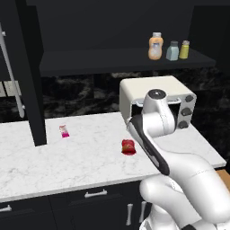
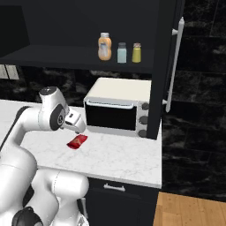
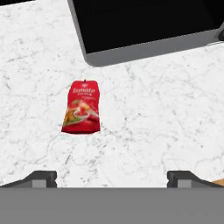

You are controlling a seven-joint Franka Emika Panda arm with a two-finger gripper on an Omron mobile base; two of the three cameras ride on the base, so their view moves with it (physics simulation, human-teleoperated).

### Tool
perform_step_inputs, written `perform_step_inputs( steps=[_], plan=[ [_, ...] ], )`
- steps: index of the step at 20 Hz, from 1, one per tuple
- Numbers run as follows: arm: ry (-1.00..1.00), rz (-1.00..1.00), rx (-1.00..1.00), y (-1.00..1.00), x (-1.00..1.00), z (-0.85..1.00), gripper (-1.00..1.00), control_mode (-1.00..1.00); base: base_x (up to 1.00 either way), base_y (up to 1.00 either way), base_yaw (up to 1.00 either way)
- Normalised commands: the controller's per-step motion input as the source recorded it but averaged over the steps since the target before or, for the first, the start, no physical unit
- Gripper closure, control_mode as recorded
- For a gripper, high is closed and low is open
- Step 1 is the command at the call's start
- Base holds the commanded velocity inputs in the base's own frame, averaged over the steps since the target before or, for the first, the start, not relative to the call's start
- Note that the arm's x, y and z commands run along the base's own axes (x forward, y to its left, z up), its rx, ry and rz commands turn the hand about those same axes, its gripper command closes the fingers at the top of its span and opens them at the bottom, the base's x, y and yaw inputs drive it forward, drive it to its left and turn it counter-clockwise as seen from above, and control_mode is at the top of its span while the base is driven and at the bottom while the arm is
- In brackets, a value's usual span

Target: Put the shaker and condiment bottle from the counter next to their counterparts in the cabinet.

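Observation:
The red condiment bottle [image 3: 82, 107] lies flat on the white marble counter [image 1: 81, 157], in front of the oven; it also shows in both base views [image 1: 128, 147] [image 2: 77, 141]. My gripper [image 3: 112, 178] hangs just above it, open, with nothing between its fingertips [image 3: 41, 177]. The bottle sits left of centre in the hand view. In the black cabinet, on the shelf board [image 1: 90, 63], the pale grey-blue shaker [image 1: 172, 51] [image 2: 122, 52] stands upright between the orange bottle [image 1: 155, 46] and the yellow-green shaker [image 1: 184, 49].
A cream toaster oven [image 2: 115, 106] stands on the counter right behind the red bottle. A small pink-and-white packet [image 1: 64, 131] lies to the left. The cabinet doors stand open, their long handles [image 2: 174, 66] sticking out. The counter ends at the right [image 2: 156, 176].

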Motion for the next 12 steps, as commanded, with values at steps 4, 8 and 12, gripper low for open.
perform_step_inputs(
  steps=[4,8,12],
  plan=[
    [-0.15,0.01,0.0,0.0,0.55,-0.38,-1.0,-1.0,0.0,0.0,0.0],
    [-0.08,0.0,0.04,0.08,0.36,-0.07,-1.0,-1.0,0.0,0.0,0.0],
    [0.0,0.0,0.09,0.37,0.18,-0.12,-1.0,-1.0,0.0,0.0,0.0]
  ],
)
